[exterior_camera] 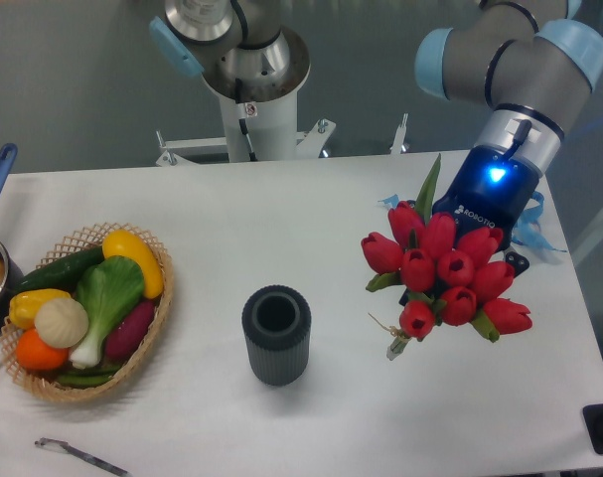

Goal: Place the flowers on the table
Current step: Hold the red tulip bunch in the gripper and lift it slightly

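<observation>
Overhead, 10 red flowers (443,273) above the table (311,209), claw (480,243) hidden, grip unclear, 1 vase (276,335), 1 basket (142,370)

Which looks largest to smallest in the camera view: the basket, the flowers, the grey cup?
1. Basket and flowers: similar spread; the flowers, held up by the tool, sit nearer the camera, so unranked.
2. Grey cup: clearly smallest.

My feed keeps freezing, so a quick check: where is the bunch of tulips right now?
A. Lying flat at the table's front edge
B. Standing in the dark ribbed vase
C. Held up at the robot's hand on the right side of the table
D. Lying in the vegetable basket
C: the red tulips sit bunched at the hand, right of the empty dark ribbed vase and far from the basket.
</observation>
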`<action>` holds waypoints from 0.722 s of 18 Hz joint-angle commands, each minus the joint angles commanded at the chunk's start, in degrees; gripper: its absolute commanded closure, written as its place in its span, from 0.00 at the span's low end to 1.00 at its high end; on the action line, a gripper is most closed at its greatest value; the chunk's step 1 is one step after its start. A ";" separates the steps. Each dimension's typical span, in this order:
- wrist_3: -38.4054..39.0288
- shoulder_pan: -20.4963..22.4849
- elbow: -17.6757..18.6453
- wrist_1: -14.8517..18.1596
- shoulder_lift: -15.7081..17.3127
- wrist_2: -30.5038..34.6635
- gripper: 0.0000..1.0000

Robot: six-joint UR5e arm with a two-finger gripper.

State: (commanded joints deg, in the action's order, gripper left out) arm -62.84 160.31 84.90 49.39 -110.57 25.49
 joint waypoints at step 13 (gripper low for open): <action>-0.18 1.23 1.06 0.00 1.84 1.31 0.57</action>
State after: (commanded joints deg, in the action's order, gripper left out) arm -63.02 161.54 85.96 49.39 -108.72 26.80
